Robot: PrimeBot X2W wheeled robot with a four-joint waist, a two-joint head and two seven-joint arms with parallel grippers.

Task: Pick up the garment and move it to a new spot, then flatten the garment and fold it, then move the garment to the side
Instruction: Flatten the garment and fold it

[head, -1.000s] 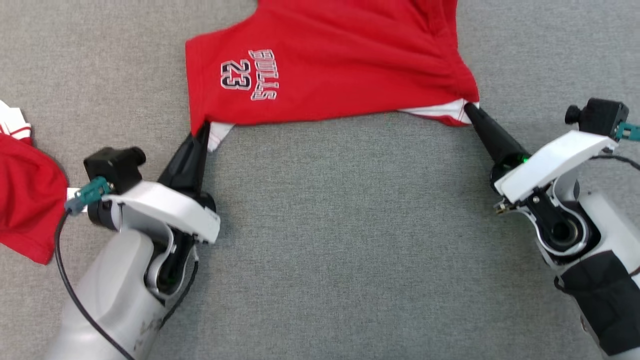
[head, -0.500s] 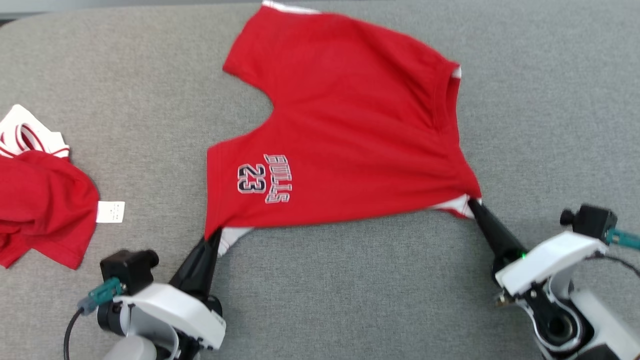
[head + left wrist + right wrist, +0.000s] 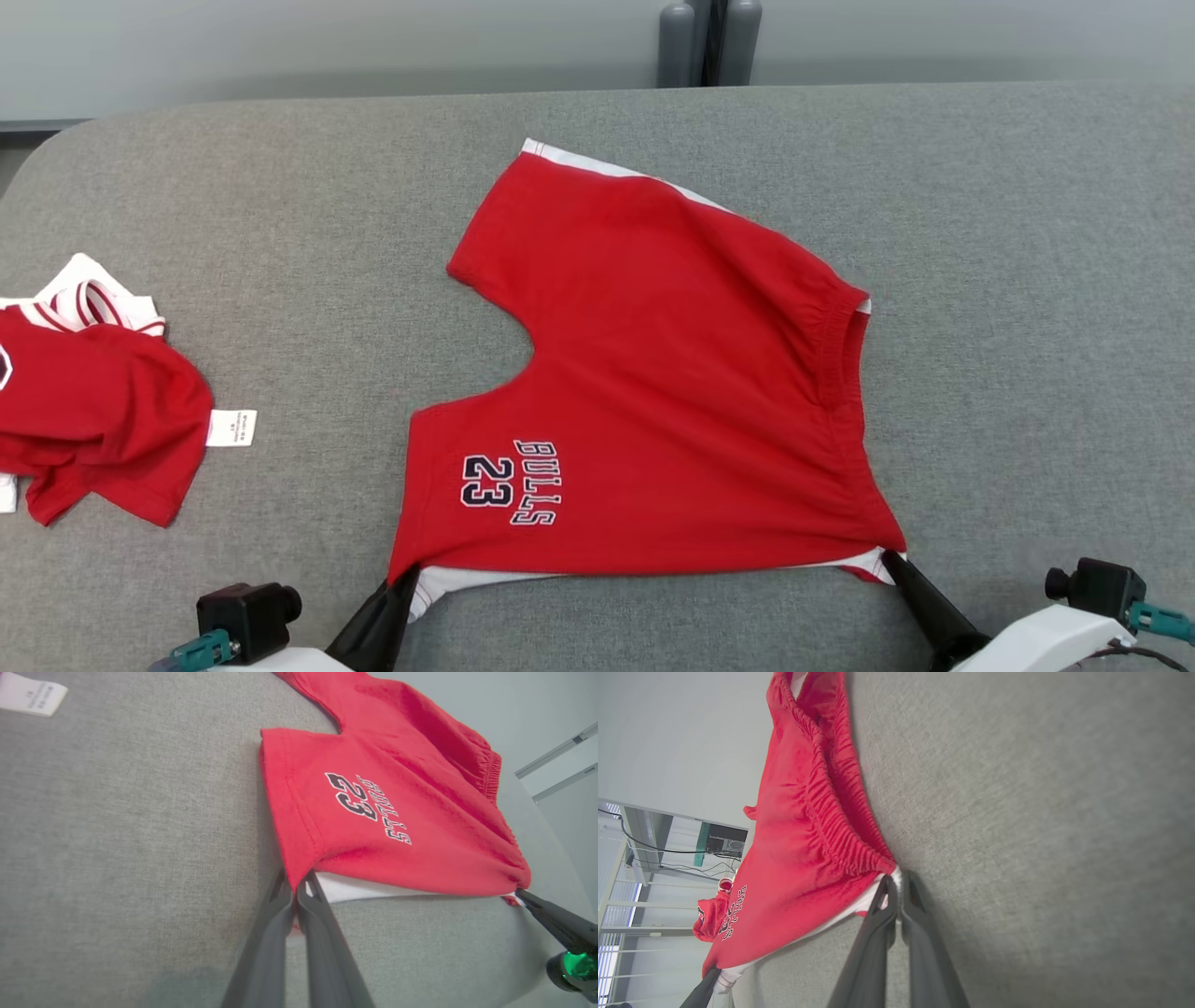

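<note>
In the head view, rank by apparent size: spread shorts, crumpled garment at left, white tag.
1. shorts
2. crumpled garment, though the frame edge cuts it off
3. tag

On grey surface, red shorts spread; left gripper, right gripper pinch near corners — jaws closed.

- The left tool has two long, dark, tapering fingers, each with a small slot cut near its tip.
- The right tool has the same slim, dark, cone-like shape, with a green light glowing at its base.
- Each wrist bears a black boxy camera with a round lens barrel and a teal plug.
- A smooth white shell covers the right wrist, beside a thin black cable.
</note>
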